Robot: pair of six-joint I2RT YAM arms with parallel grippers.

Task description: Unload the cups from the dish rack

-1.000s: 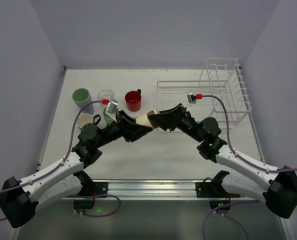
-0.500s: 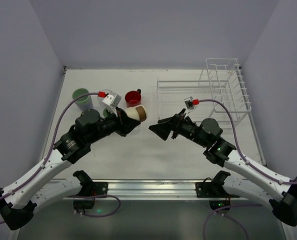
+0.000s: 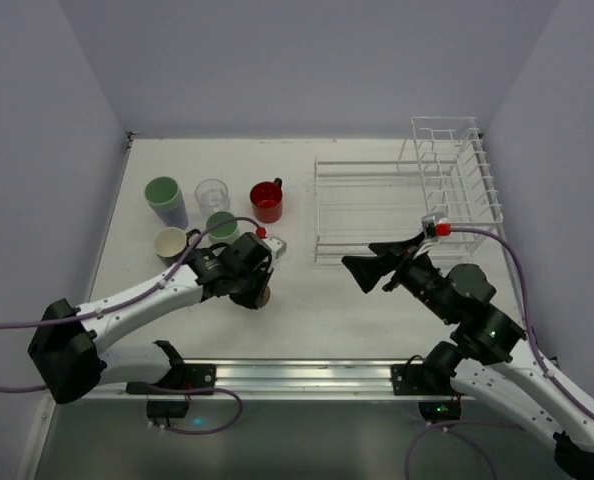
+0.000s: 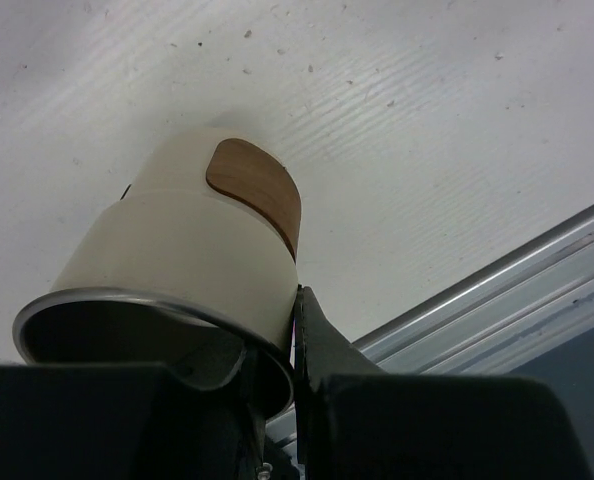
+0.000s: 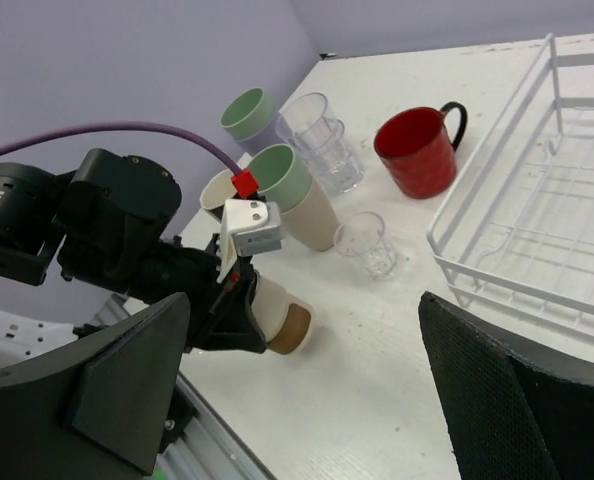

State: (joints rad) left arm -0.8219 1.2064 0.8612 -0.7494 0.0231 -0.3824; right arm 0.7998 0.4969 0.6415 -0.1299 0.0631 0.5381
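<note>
My left gripper (image 3: 258,286) is shut on the rim of a cream cup with a tan-brown base (image 4: 192,245), one finger inside and one outside. The cup (image 5: 277,315) is tilted, its base low over the table in front of the other cups; whether it touches I cannot tell. My right gripper (image 3: 363,270) stands wide open with nothing in it, near the front left corner of the white dish rack (image 3: 402,205). No cup shows in the rack. A red mug (image 3: 267,201), a clear glass (image 3: 212,193), a lavender tumbler (image 3: 164,200), a pale green cup (image 3: 222,226) and a black-handled mug (image 3: 172,243) stand at the left.
A small clear glass (image 5: 367,243) stands between the pale green cup (image 5: 295,198) and the rack's low basket (image 5: 537,210). The metal rail (image 3: 297,372) runs along the near table edge, in front of the held cup. Walls close in the left, back and right.
Both grippers met at the cup in the middle. The right gripper let go, opened wide and drew back right. The left gripper carried the cup down toward the table, nearer the front.
</note>
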